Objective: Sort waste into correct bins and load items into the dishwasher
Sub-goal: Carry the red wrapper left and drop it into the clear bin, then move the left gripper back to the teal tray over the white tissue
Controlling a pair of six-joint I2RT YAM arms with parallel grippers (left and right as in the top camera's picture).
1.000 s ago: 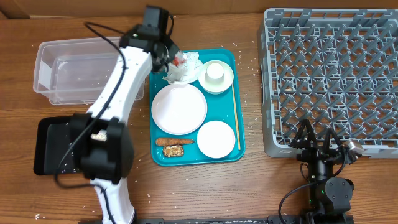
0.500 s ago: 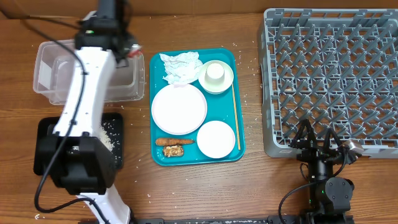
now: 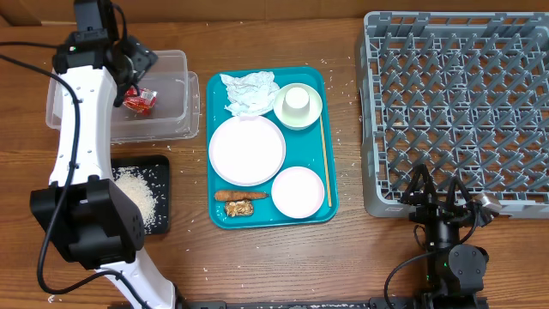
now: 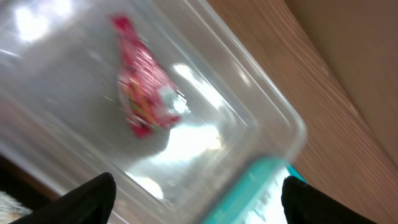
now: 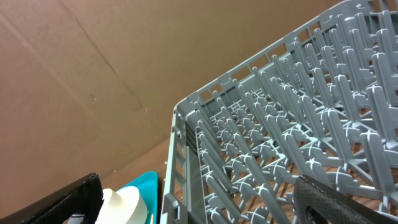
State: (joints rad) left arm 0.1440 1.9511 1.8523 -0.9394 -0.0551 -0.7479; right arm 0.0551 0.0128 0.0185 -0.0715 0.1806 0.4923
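The red wrapper [image 3: 138, 100] lies loose inside the clear tub [image 3: 176, 120]; in the left wrist view the wrapper [image 4: 143, 93] shows blurred through the tub [image 4: 261, 118]. My left gripper [image 3: 135, 69] hangs open just above it, holding nothing. Loose rice [image 3: 137, 193] is in the black tray [image 3: 159, 163]. On the teal tray [image 3: 330, 129] are a crumpled napkin [image 3: 249, 93], a cup [image 3: 297, 99] in a bowl, a flat plate [image 3: 247, 148], a second bowl [image 3: 298, 190], a carrot-like stick [image 3: 241, 196] and a brown chunk [image 3: 241, 208]. My right gripper [image 3: 442, 199] rests open at the grey rack's [image 3: 455, 103] front edge.
A thin wooden stick [image 3: 324, 163] lies along the teal tray's right side. Rice grains are scattered on the wooden table between the teal tray and the rack. The right wrist view shows the rack [image 5: 298, 137], the cup [image 5: 127, 202] and a brown cardboard wall behind.
My left gripper carried the red wrapper left from the teal tray to over the clear tub, then opened; the wrapper now lies in the tub. The right arm has not moved.
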